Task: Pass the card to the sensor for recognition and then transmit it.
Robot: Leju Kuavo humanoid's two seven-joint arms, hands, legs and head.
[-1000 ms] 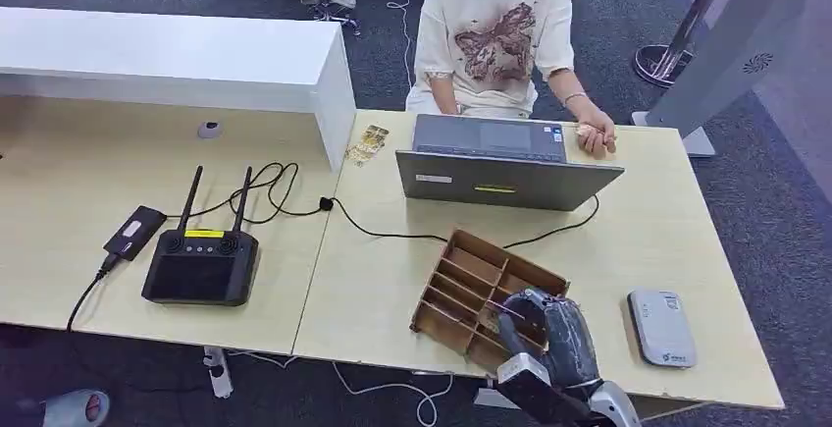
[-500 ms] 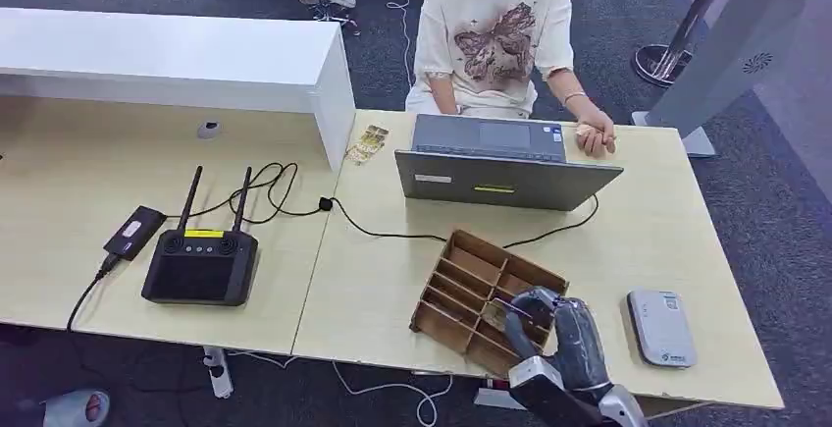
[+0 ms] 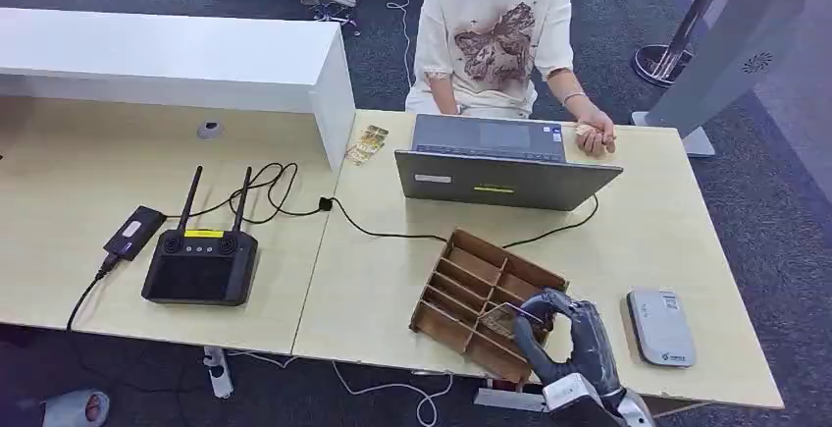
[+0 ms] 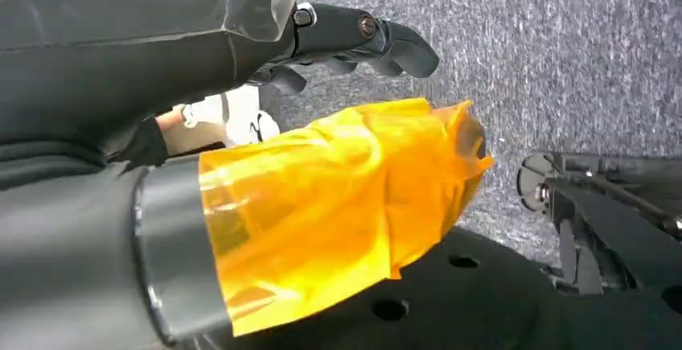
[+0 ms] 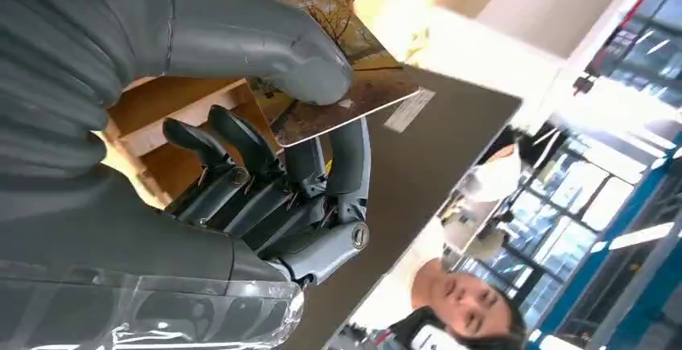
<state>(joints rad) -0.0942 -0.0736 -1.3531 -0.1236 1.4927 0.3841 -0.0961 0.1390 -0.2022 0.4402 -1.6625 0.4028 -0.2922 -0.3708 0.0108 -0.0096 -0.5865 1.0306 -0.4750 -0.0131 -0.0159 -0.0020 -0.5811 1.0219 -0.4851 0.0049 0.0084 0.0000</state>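
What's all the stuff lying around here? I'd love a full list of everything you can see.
Card: one, brownish, pinched by the right robot hand over the box.
Wooden box: one, brown, with dividers, near front edge of the desk.
Sensor: one, grey-white, right of the box.
Laptop: one, grey, open, in front of the person.
Remote controller: one, black, two antennas, left desk.
Small black device: one, cabled, left of the controller.
Desk: light wood.
White counter: one, back left.
Person: one, cream T-shirt, seated behind laptop.
Right robot hand: grey, holding the card.
Left robot hand: dark, hanging above carpet.
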